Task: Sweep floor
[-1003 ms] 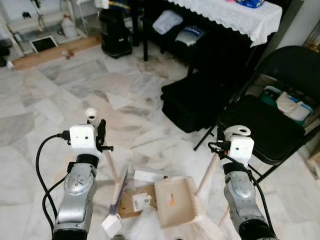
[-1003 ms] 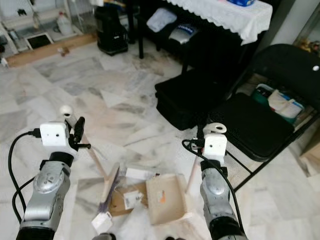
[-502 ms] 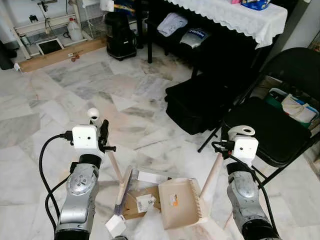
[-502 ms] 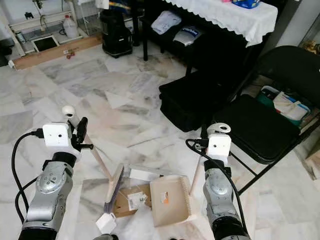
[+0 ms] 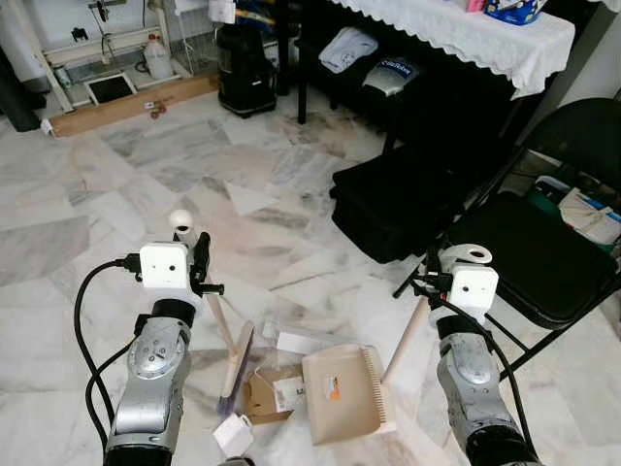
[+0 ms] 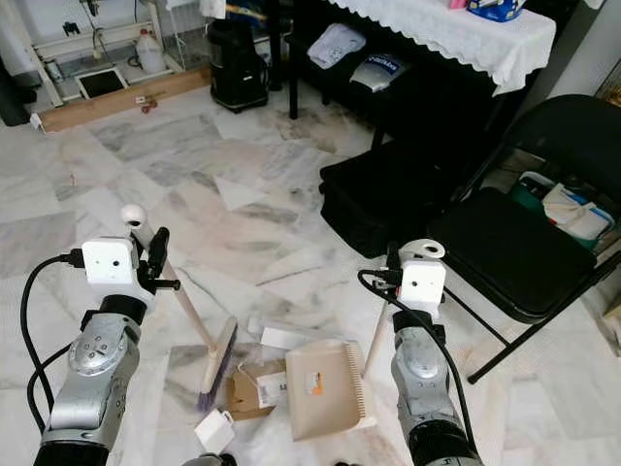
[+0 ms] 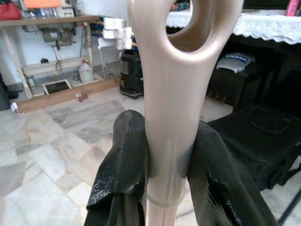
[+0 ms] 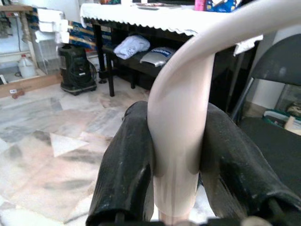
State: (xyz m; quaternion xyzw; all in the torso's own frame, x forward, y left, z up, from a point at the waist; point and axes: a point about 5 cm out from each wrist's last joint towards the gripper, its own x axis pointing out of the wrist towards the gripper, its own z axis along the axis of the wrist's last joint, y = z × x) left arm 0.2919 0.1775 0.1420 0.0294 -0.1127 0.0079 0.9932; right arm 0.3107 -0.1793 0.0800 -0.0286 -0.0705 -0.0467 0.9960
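Beige broom (image 5: 236, 354): clamped in left end effector (image 7: 162, 155).
Dustpan (image 5: 343, 393): handle clamped in right end effector (image 8: 176, 160).
Technique: sweep scraps (image 5: 264, 393) toward 3 o'clock, pan held flat.

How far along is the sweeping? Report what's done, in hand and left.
Done: both tools are gripped. The left pincer is shut on the beige long-handled broom, the right pincer on the beige dustpan's handle.
In hand: the broom head rests on the floor beside the litter, opposite the dustpan's tray.
Left: the brown cardboard scrap and white paper bits lie on the marble floor, outside the tray.
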